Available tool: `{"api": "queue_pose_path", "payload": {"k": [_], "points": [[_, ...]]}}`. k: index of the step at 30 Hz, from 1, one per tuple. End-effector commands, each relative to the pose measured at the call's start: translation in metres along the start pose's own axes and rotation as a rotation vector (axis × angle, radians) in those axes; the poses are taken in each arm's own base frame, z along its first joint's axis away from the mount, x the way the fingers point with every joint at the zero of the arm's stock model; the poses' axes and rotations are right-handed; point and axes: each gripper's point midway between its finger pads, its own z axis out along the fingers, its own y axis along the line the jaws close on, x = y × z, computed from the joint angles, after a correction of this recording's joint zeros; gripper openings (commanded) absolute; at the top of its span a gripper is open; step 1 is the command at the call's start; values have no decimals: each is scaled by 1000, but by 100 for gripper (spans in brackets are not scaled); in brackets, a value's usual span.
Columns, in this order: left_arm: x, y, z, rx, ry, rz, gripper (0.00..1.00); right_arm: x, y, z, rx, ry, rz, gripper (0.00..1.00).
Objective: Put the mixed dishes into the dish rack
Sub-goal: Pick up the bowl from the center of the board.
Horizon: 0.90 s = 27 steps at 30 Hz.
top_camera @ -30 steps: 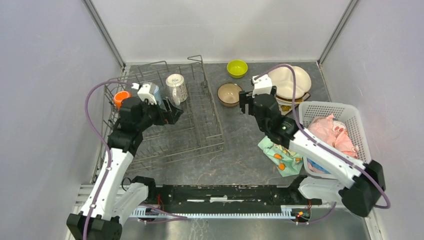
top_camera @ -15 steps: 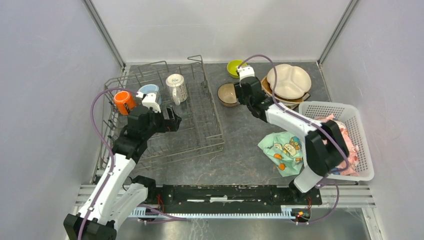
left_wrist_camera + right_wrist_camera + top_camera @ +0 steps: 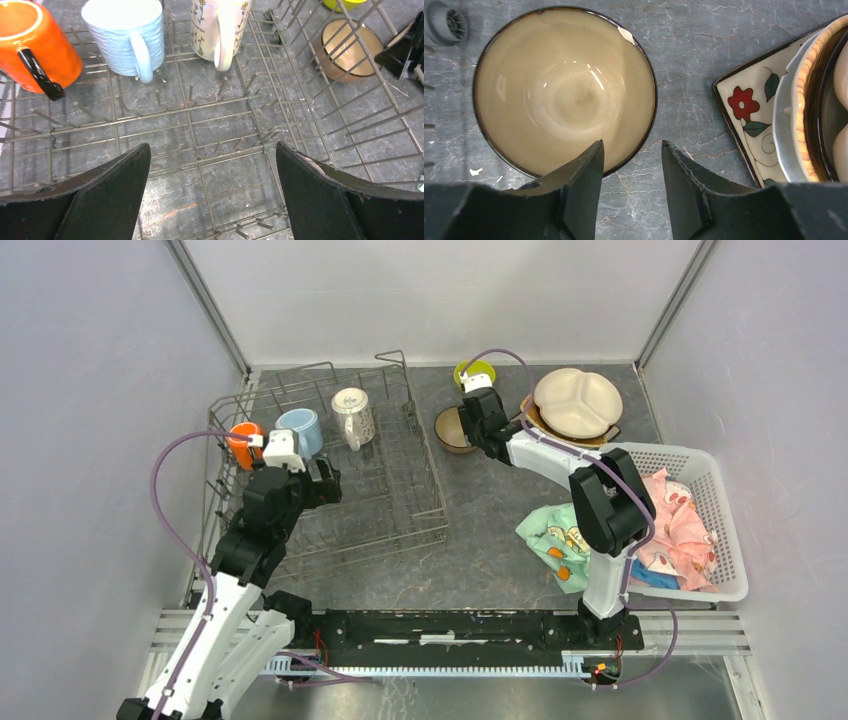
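Right gripper (image 3: 631,145) has swung over tan bowl (image 3: 559,90), jaws half-closed astride rim, grip unclear; seat deeper before squeezing.

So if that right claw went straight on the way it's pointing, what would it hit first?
Probably the tan bowl: the right gripper points down at its rim, one finger over the inside, one outside. Its height above is unclear.

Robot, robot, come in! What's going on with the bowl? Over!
Left gripper over dish rack, jaws wide, empty. Right gripper straddles tan bowl rim, jaws part open. Plate stack close beside, not touching.
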Motion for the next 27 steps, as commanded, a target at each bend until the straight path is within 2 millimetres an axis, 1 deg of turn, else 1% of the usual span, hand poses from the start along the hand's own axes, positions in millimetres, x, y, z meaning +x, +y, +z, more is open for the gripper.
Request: {"api": "queue_pose_path", "payload": {"k": [1, 3, 7, 10, 14, 20, 23, 27], "points": [[-16, 11, -5, -62, -65, 35, 100, -18, -4, 3, 2, -32, 32, 52], [-16, 12, -5, -65, -66, 36, 100, -23, 3, 1, -51, -47, -8, 52], [-18, 13, -6, -67, -73, 35, 100, -38, 19, -7, -180, -87, -155, 54], [-20, 12, -7, -64, -82, 34, 100, -38, 27, -8, -252, -83, -272, 54], [-19, 11, -7, -61, -80, 35, 100, -30, 30, -8, -299, -80, -394, 54], [-19, 10, -7, -53, -79, 38, 100, -17, 52, -20, -476, -131, -586, 52], [-19, 11, -7, -57, -82, 37, 100, -10, 52, -22, -499, -136, -645, 51], [-19, 11, -7, -57, -85, 36, 100, 3, 54, -17, -524, -100, -694, 51]]}}
